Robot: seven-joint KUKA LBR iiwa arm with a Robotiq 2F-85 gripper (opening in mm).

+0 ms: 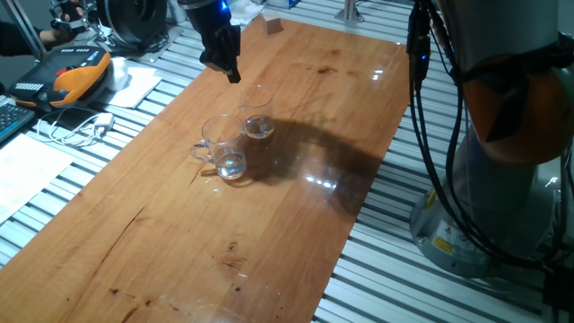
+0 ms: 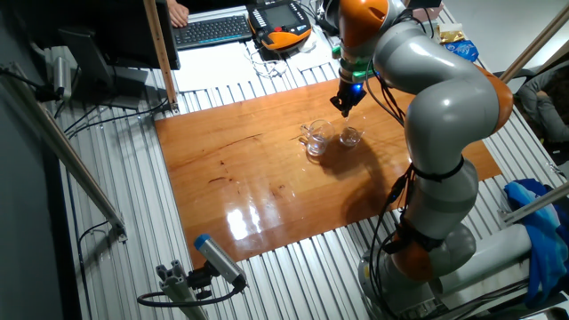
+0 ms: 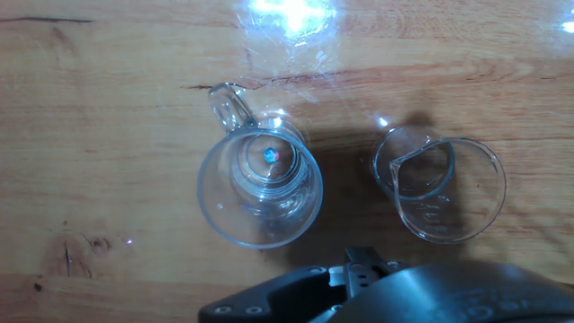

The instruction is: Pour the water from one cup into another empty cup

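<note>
The clear glass mug [image 1: 226, 148] with a looped handle stands upright on the wooden table [image 1: 269, 233]. The smaller handle-less glass [image 1: 257, 113] stands right beside it, also upright. From above, the hand view shows the mug [image 3: 260, 186] at centre and the small glass [image 3: 446, 190], which has a pouring lip, to its right. A little water shows through the glass at the bottom of both. My black gripper [image 1: 231, 72] hangs above and behind both cups and touches neither. The other fixed view places the gripper [image 2: 345, 108] over the mug [image 2: 316, 139] and small glass [image 2: 351, 136]. Its fingers are too dark to separate.
An orange teach pendant [image 1: 73, 76], cables and papers lie on the slatted bench to the left. A small block [image 1: 273, 26] sits at the table's far end. The arm's base [image 1: 502, 179] stands to the right.
</note>
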